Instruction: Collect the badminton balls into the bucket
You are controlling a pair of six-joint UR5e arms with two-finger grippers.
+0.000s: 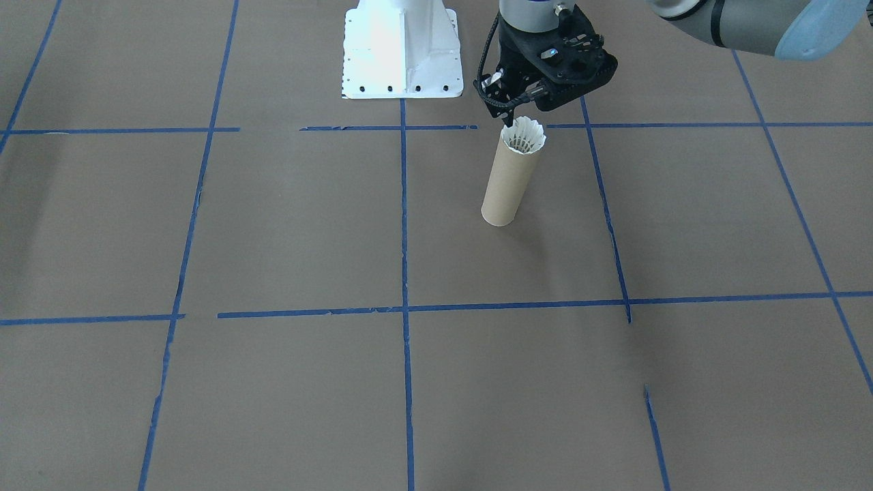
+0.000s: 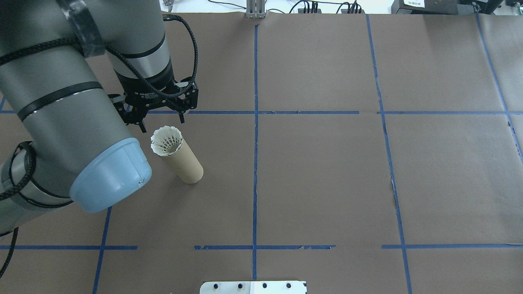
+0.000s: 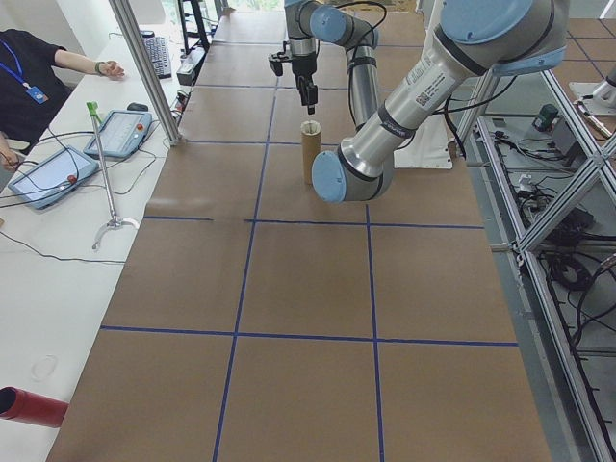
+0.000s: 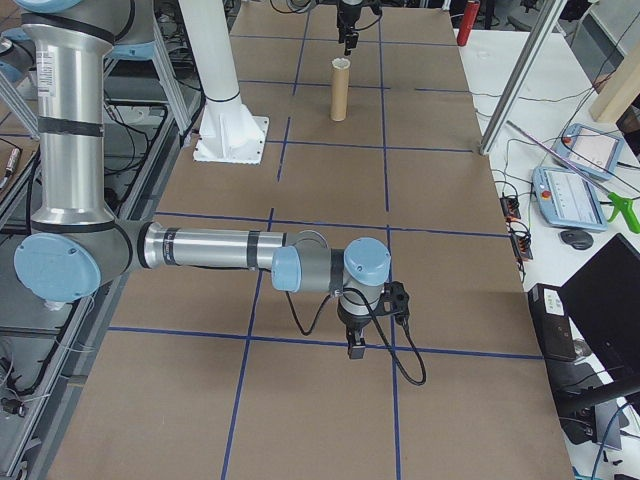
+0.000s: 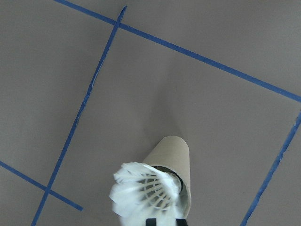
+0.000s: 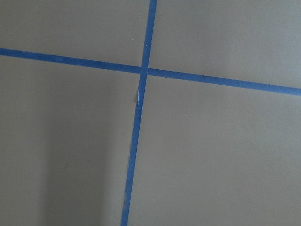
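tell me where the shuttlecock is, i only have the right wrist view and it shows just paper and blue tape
observer: The shuttlecock sits in the mouth of the cardboard tube, with its feathers flaring over the rim.
operator: is the tube upright
observer: Yes, both side views show it standing upright.
operator: is the left arm holding the shuttlecock
observer: No. The left gripper hangs just above it with its fingers apart, not closed on the feathers.

Your left arm (image 2: 61, 118): grey metal tubes, black bands at the joints, pale blue end caps. Braided black cable (image 2: 192, 45) loops down to the black left tool (image 2: 161, 118), white lettering on its body. Your right arm (image 4: 200, 248) matches, with its own black right tool (image 4: 356, 350)
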